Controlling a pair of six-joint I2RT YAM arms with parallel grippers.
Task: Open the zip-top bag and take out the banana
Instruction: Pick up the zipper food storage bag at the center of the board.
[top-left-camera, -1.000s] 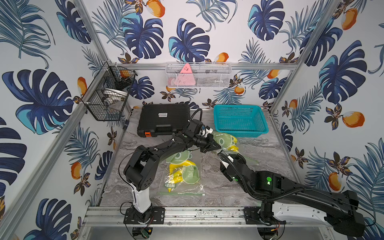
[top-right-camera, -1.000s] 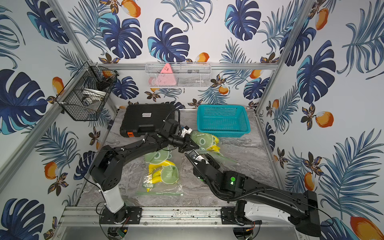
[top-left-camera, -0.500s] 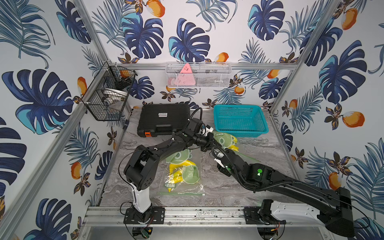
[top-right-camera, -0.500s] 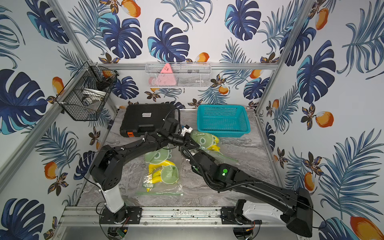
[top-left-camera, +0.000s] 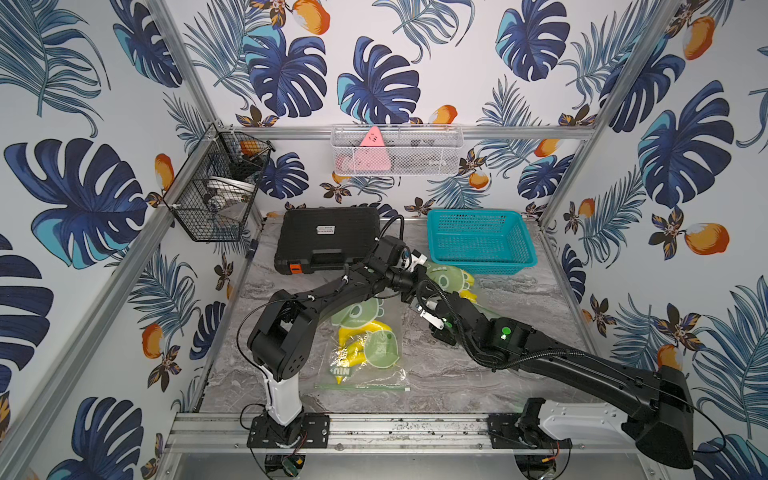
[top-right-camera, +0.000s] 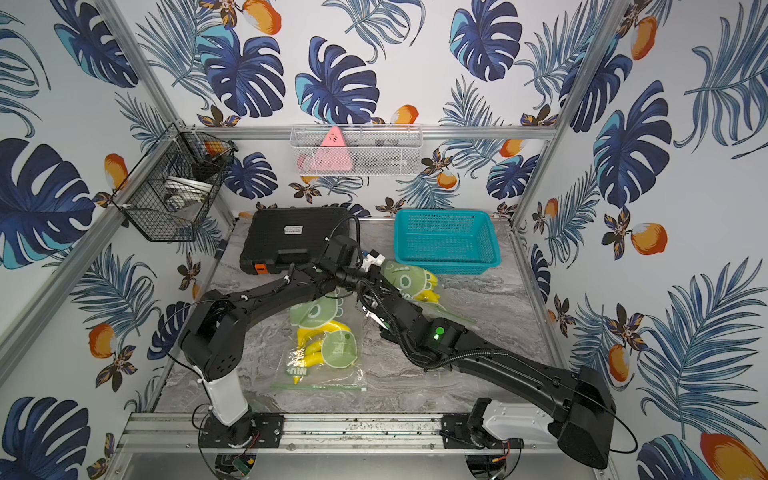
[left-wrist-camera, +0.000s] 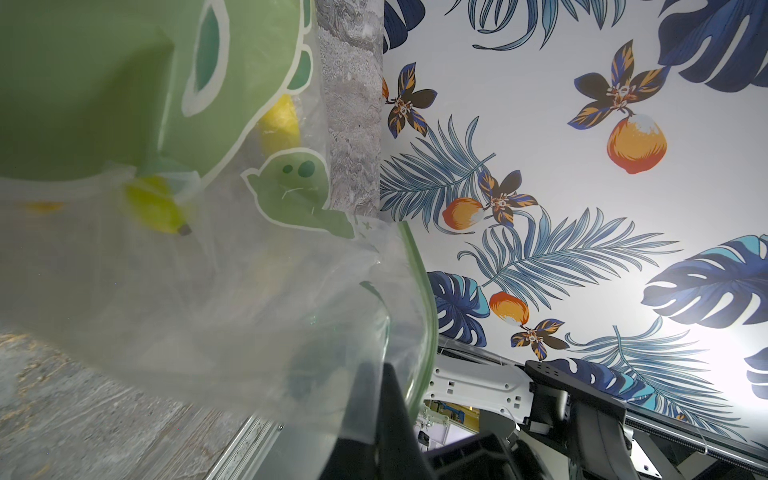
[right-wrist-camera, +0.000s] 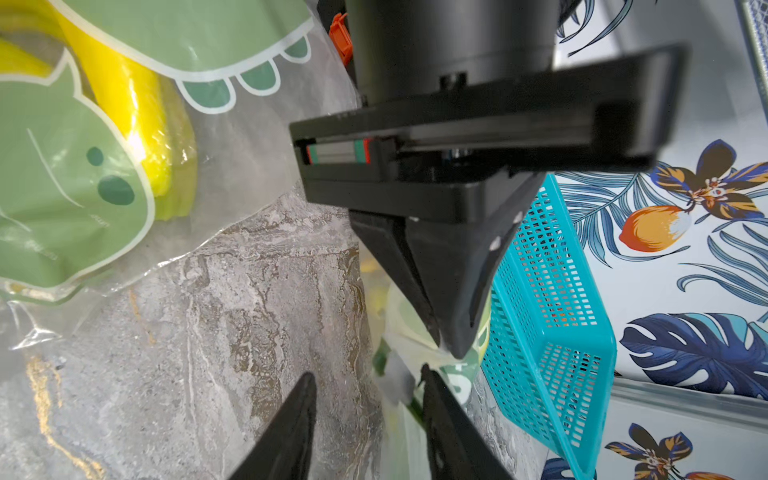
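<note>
We have the left gripper (right-wrist-camera: 452, 350) clamped on the bag (top-left-camera: 448, 276) beside the basket (top-left-camera: 473, 212) and the right gripper (right-wrist-camera: 368, 380) with jaws apart at its edge, so opening is barely begun and the banana (left-wrist-camera: 156, 205) sits inside

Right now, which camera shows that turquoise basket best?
Either top view: the turquoise basket sits whole at the back of the table, rim and mesh floor visible, in both top views. The right wrist view catches only one mesh side behind the left gripper. The left wrist view misses it.
</note>
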